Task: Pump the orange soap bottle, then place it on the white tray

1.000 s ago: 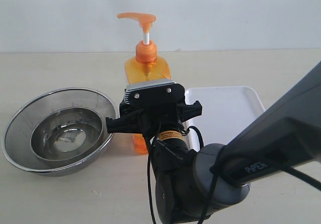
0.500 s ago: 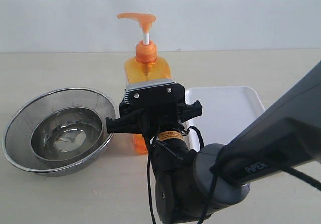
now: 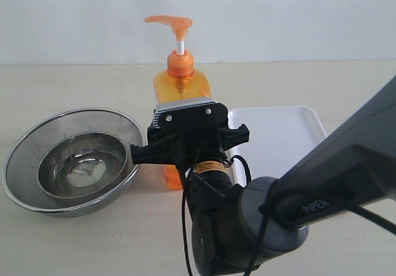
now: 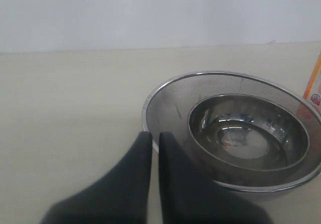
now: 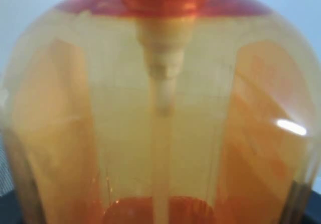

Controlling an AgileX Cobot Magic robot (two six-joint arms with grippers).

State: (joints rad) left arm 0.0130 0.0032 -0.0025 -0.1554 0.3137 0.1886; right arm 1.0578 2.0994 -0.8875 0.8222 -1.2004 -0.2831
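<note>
— Pale tabletop, blank white wall behind. The bottle stands upright on the table, not on the tray. The tray lies just beside the bottle, on the side of my right arm.

— What changed over the last second?

— Nothing. The bottle, the tray and what shows of me are in the same places. The right pincer holds station at the bottle's body. The pump head is up, with the white stem showing. This reads to me as a pause; the tray step is not begun.

— Is the right pincer clenched on it?

— Cannot tell. My right wrist view is all orange plastic, with the dip tube down the middle and dark fingers at both edges. The bottle is between them; pressing or only bracketing, not visible.

— And the left pincer?

— Fingers together with a thin gap, nothing in it. It hangs beyond the sieve, away from the bottle. The sieve, with a bowl nested inside, sits just beside the bottle, opposite the tray.

— Any writing?

— "PiPER" on the right arm. There is a yellow sticker below the right pincer, print too small to read. A sliver of the bottle's label is orange on white, unreadable.
</note>
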